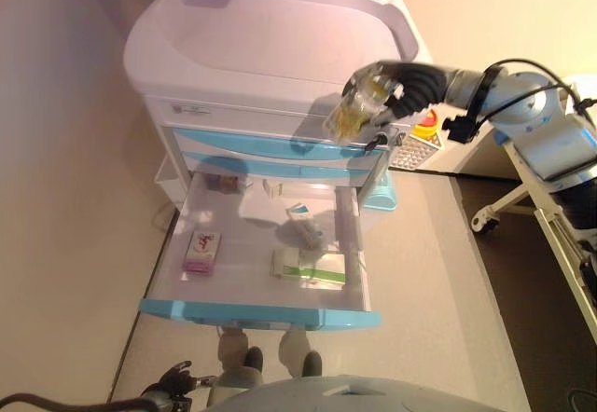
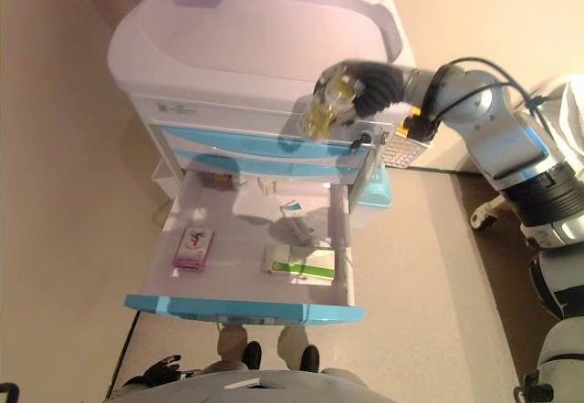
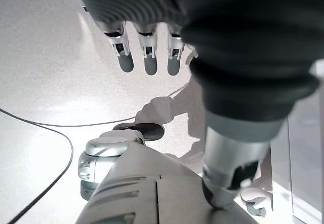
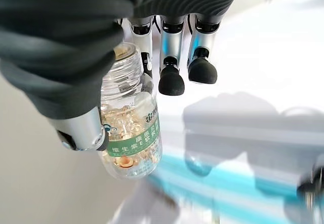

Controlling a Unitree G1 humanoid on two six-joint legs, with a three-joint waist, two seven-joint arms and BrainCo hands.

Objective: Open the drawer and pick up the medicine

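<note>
My right hand (image 1: 392, 86) holds a clear medicine bottle (image 1: 353, 112) full of yellow capsules, with a green label, above the cart's top right corner. In the right wrist view the thumb and fingers (image 4: 172, 77) curl round the bottle (image 4: 132, 133). Below it the blue-fronted drawer (image 1: 261, 314) of the white cart (image 1: 270, 39) stands pulled out. Inside lie a pink box (image 1: 201, 250), a green and white box (image 1: 310, 265) and a small white and blue pack (image 1: 300, 214). My left hand (image 1: 173, 379) hangs low by the floor, its fingers (image 3: 147, 57) straight and holding nothing.
Small items sit at the drawer's back (image 1: 229, 184). A red and yellow container sits in a white basket on the cart's right side. A white wheeled stand (image 1: 494, 212) is on the floor to the right. A wall runs along the left.
</note>
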